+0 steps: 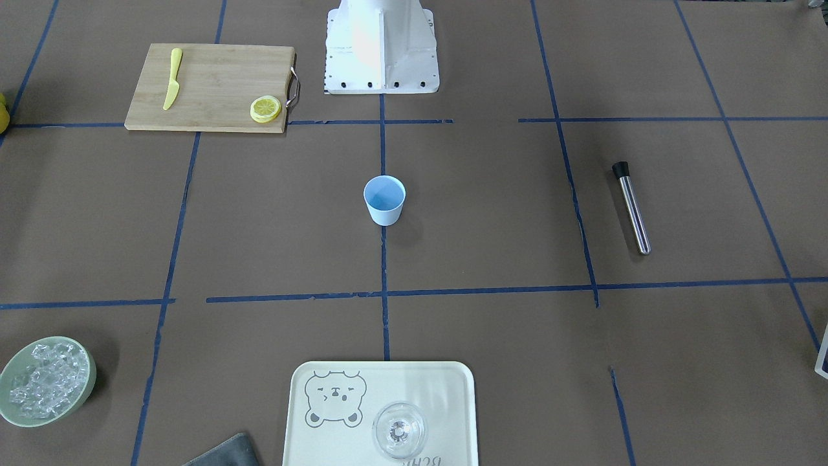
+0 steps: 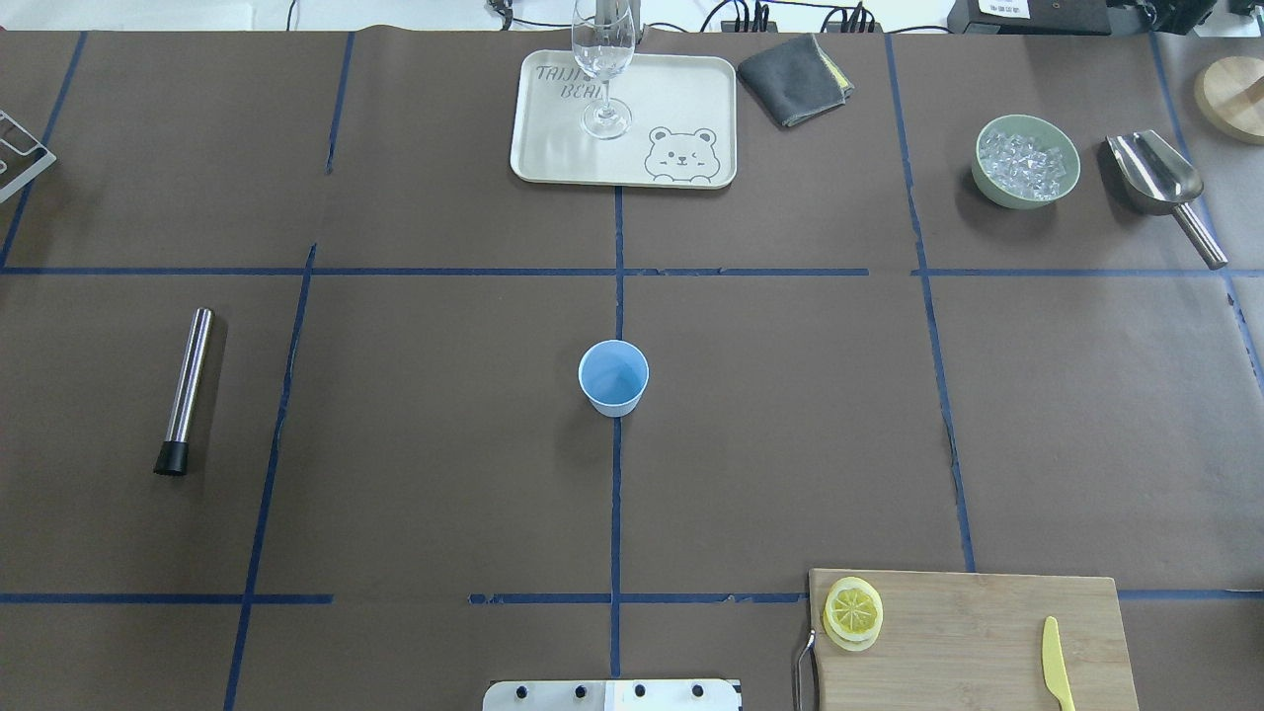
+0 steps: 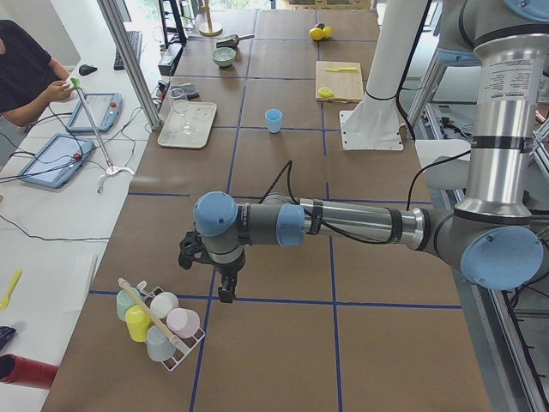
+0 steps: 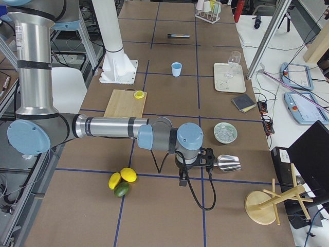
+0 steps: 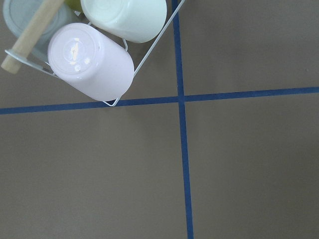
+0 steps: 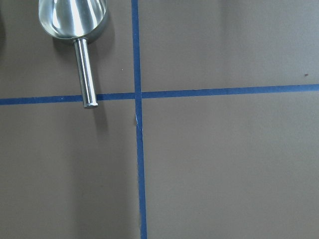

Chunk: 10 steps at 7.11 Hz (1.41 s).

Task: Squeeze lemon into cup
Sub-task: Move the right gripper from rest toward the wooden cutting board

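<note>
The light-blue cup (image 1: 385, 199) stands upright at the table's middle; it also shows in the overhead view (image 2: 613, 376). Lemon slices (image 1: 266, 109) lie stacked on the corner of a wooden cutting board (image 1: 213, 84), near its metal handle; they also show in the overhead view (image 2: 853, 612). My left gripper (image 3: 225, 292) shows only in the exterior left view, far from the cup, above the table beside a rack of cups (image 3: 159, 324). My right gripper (image 4: 182, 180) shows only in the exterior right view, near a metal scoop (image 4: 227, 163). I cannot tell whether either is open or shut.
A yellow plastic knife (image 2: 1056, 676) lies on the board. A tray (image 2: 553, 138) holds a clear glass (image 2: 602, 69). A grey cloth (image 2: 793, 79), a green bowl of ice (image 2: 1025, 163), a steel muddler (image 2: 187, 389) and whole lemons with a lime (image 4: 122, 181) lie around.
</note>
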### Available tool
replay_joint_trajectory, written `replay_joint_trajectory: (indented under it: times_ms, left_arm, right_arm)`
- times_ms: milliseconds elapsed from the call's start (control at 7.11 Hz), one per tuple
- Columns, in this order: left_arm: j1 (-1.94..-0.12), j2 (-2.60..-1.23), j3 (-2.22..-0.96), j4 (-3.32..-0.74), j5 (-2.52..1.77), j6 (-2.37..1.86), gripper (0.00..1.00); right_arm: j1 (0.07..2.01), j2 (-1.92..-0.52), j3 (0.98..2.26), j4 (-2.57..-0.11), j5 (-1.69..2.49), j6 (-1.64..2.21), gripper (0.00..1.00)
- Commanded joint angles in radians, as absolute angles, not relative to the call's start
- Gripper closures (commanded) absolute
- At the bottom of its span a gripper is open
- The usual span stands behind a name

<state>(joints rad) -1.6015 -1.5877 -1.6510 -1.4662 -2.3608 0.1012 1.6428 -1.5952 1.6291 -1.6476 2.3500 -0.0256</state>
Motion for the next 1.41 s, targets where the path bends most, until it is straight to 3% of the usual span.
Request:
replay_joint_trajectory:
  times_ms: [0,422,844,1267]
  left_arm:
    - [-1.601,-1.588,-1.655,-1.473,-2.361,0.104,0.00]
    - [-1.551,-1.601,-1.709,-1.526,-2.361,0.088,0.00]
    - [-1.385,-1.601,-1.853,-1.590,-2.361,-0.225,0.00]
    - [-1.344,-1.600,-1.853,-1.695,-2.359,-0.348,0.00]
  right_arm:
    - [1.643,-1.592,1.629,-1.646,2.353,-0.025,0.00]
    - [1.629,-1.583,1.649,-1.635,2.367,-0.006,0.00]
    - [1.600,-1.568,1.702,-1.635,2.367,0.023,0.00]
    - [1.524,-1.580,1.754,-1.634,2.422,0.110,0.00]
